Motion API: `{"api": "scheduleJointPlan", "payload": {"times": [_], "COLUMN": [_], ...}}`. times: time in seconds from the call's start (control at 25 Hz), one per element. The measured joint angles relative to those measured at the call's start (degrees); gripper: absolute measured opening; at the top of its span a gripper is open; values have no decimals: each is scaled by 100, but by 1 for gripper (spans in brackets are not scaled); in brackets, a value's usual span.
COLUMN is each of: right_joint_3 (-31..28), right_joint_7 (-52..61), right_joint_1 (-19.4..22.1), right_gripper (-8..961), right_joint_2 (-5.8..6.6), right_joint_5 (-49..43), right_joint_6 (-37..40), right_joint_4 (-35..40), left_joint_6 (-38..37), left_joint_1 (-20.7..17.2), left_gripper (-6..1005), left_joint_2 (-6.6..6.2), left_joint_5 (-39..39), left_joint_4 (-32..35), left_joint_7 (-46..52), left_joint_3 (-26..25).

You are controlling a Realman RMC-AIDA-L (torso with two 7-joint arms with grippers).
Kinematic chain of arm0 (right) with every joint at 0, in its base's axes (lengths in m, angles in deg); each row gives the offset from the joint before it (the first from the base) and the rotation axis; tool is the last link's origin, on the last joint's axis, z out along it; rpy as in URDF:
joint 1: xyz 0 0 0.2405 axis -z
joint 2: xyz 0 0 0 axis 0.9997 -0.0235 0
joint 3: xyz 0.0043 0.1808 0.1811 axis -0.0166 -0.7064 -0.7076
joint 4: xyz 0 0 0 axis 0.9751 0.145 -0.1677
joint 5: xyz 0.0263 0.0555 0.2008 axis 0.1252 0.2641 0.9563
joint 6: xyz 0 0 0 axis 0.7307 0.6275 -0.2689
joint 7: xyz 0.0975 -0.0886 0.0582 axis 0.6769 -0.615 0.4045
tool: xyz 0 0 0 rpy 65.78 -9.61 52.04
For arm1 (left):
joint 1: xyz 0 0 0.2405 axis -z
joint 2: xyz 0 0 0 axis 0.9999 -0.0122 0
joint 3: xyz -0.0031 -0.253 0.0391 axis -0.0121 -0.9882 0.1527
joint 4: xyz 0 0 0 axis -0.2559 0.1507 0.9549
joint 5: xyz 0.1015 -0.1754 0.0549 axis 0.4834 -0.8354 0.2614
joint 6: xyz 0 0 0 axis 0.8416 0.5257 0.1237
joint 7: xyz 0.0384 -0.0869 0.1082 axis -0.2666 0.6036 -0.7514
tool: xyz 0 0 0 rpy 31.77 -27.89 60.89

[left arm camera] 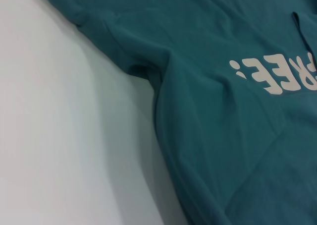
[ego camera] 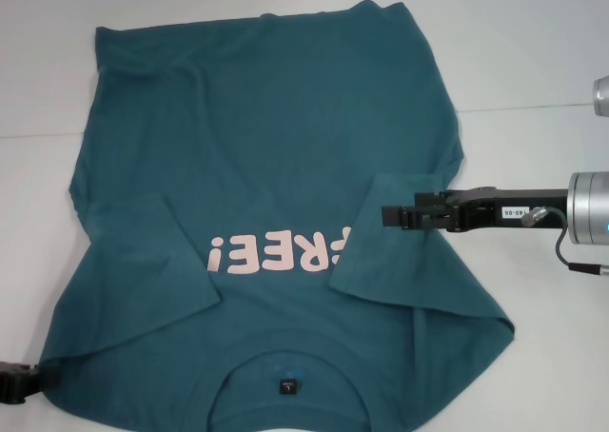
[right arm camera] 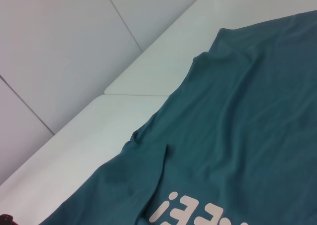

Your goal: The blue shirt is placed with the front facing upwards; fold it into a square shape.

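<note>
The blue shirt (ego camera: 276, 147) lies front up on the white table, neckline toward me, with its black label (ego camera: 288, 386) at the near edge. The pink "FREE!" lettering (ego camera: 281, 253) reads upside down. Both short sleeves are folded inward over the chest: one sleeve (ego camera: 152, 251) on the left, the other sleeve (ego camera: 400, 251) on the right. My right gripper (ego camera: 385, 215) reaches in from the right, its tip at the edge of the folded right sleeve. My left gripper (ego camera: 14, 382) sits at the shirt's near left corner, mostly cut off. The wrist views show the shirt (left arm camera: 223, 136) (right arm camera: 247, 111) and bare table.
The white table (ego camera: 533, 61) has a seam (ego camera: 533, 107) running across it behind the right arm. A silver cylinder (ego camera: 601, 96) shows at the right edge. Bare table surface lies on the shirt's left and right.
</note>
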Motion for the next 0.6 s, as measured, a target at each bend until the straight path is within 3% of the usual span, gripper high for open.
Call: {"api": "scheduleJointPlan", "payload": {"times": [0.32, 0.6], "right_joint_3": [2, 56], "right_joint_7": [31, 918], "right_joint_1": [43, 155], "right_gripper": [940, 941], "right_joint_2": [49, 386], "right_joint_5": [-23, -428], "right_joint_6": [0, 328], "right_joint_4": [-6, -11], "left_joint_6": [-53, -150], "left_joint_1": [6, 11], "left_gripper": [17, 17], "left_joint_2": [0, -1], "left_joint_5": [-16, -116], "left_joint_4": [0, 4], "left_joint_7": [3, 61], "left_joint_3": [-24, -44]}}
